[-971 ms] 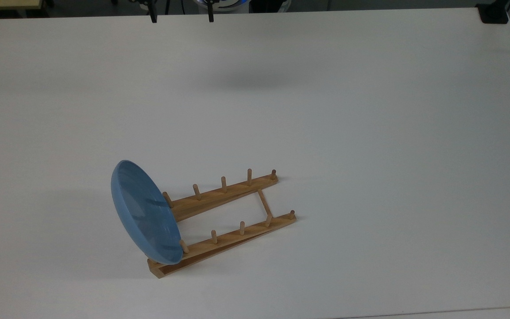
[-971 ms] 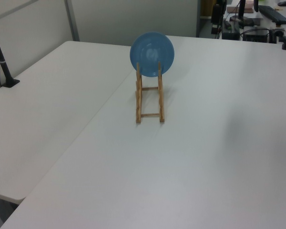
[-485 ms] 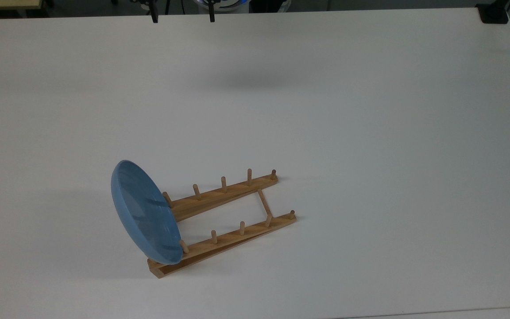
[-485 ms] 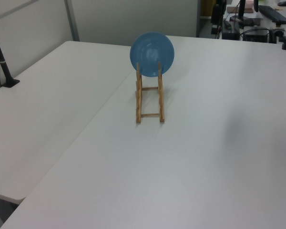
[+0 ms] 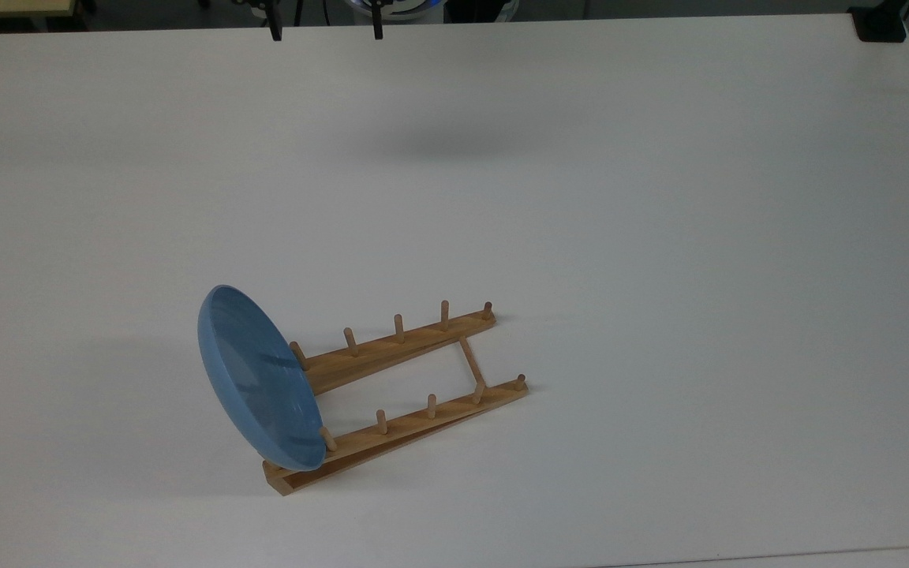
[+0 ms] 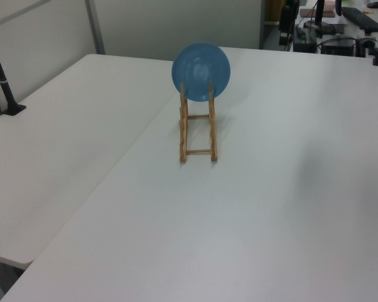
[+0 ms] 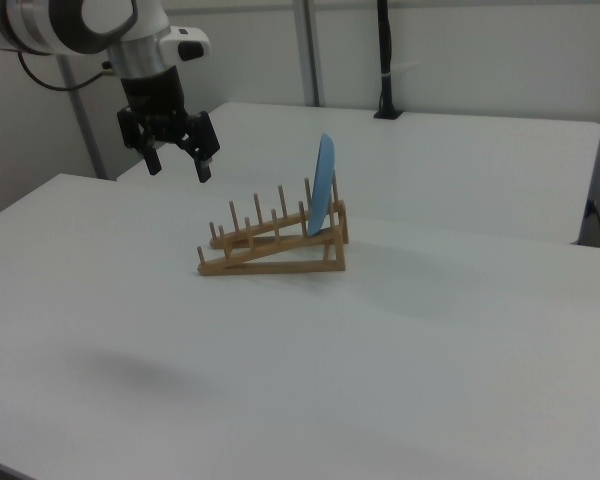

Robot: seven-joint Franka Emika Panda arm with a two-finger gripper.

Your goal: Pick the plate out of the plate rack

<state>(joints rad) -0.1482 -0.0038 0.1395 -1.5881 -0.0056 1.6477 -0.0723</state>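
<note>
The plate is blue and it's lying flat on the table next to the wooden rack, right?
Not quite. The plate is blue, but it isn't lying flat on the table. It stands on edge in the wooden rack, at the rack's raised end, as the right view shows. The gripper hangs apart from it, fingers open.

plate (image 5: 259, 379) upright in plate rack (image 5: 415, 379), on table (image 5: 660, 237)

The plate (image 5: 259, 379) looked like glossy light-blue plastic, smooth and catching a soft sheen. The plate rack (image 5: 407, 394) was pale, unvarnished-looking wood with a matt grain. The table (image 5: 660, 237) had a smooth, matt white surface. The gripper (image 7: 178, 163) seemed matt black plastic.
</note>
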